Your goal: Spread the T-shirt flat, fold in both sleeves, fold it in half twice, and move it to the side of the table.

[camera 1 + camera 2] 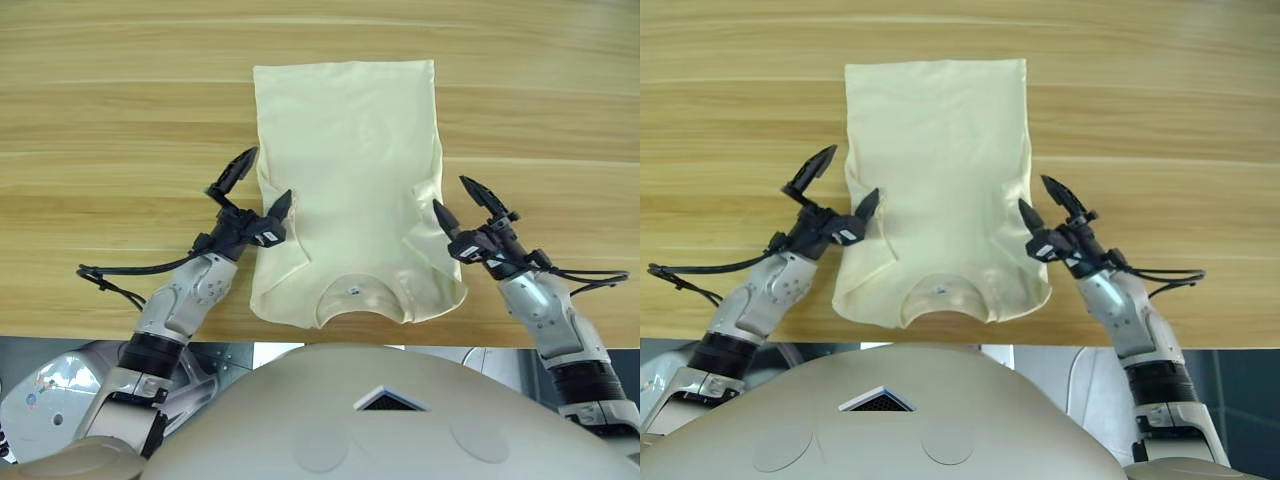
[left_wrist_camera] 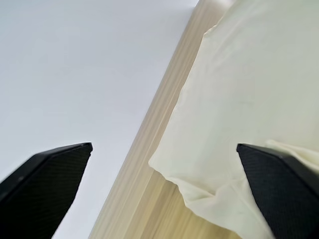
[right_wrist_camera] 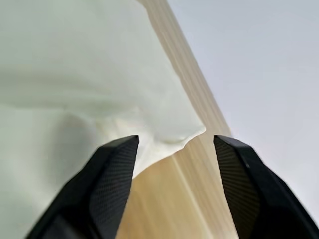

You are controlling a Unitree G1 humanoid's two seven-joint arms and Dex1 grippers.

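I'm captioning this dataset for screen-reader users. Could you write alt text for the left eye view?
A pale yellow T-shirt lies on a wooden table, sleeves folded in, collar nearest the camera. The left gripper and right gripper, both open, sit at its side edges.

A light wooden table carries a pale yellow T-shirt, sleeves folded in.

black, seemingly fine-textured left pincer and right pincer, silver-grey forearms, looping black cables
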